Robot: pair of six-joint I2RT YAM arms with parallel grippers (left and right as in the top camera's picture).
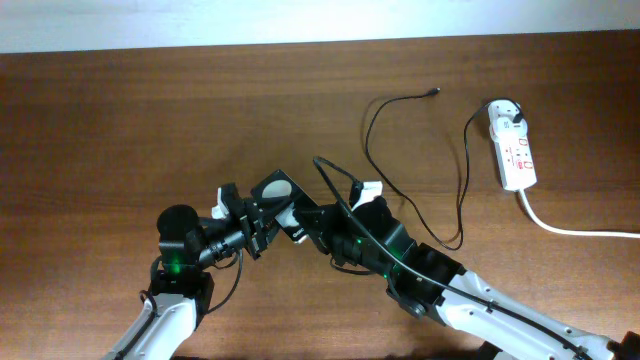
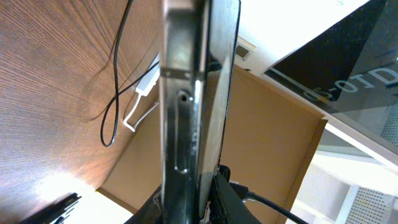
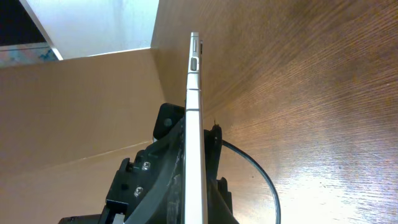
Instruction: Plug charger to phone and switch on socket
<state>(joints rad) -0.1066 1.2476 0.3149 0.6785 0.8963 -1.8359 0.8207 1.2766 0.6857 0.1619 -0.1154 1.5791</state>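
Starting on the left: the left gripper (image 1: 254,217) is up off the table (image 1: 120,120) with its jaws pinched on the lower left edge of the phone (image 1: 276,188). The right wrist camera shows black clamp parts on both sides of the thin edge. The phone isn't lying flat. From overhead it's tipped, with the glossy face catching a pale reflection, and both wrist cams see it edge-on (image 2: 186,93) (image 3: 194,124), with the side buttons showing in the right wrist one.

Right next to it, the right gripper (image 1: 301,223) comes in from the lower right and meets the phone's other lower corner. As far as I can make out, its jaws are closed on the phone too, so both arms have it, pretty much at the middle of the table.

Further right, the charger (image 1: 372,120) is nowhere near the phone. Its thin black cable loops loosely over the wood, and the plug tip (image 1: 432,93) lies free near the back of the table, well apart from both grippers. The cable runs down, curls back up and ends at the white adapter (image 1: 508,112), which sits in the far end of the socket (image 1: 520,162). The socket lies flat at the right side of the table, red marks visible, and its thick white cord (image 1: 570,228) trails off to the right edge. Can't tell the switch position from here.
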